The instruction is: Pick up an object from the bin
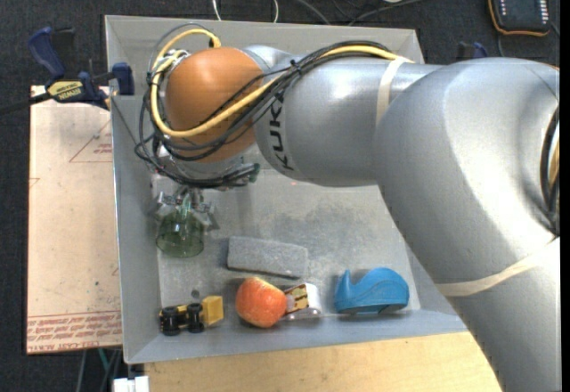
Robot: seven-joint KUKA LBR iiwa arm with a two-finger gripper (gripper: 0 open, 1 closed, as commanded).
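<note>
Five small things are lying along the bottom of the grey bin (pixel 134 230): a yellow-and-black toy vehicle (pixel 191 315) at lower left, an orange ball (pixel 258 303), a small white-and-gold piece (pixel 303 301) touching it, a blue plastic shape (pixel 371 289), and a grey foam block (pixel 265 255) just above the ball. The arm's orange-capped wrist (pixel 209 101) is hanging over a clear greenish glass-like object (pixel 181 239) sitting near the left wall; whether its grip is released or clenched there cannot be told.

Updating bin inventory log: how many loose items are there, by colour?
green translucent cup: 1
grey block: 1
orange ball: 1
blue piece: 1
yellow-black toy truck: 1
white-yellow small item: 1
Total: 6
</note>
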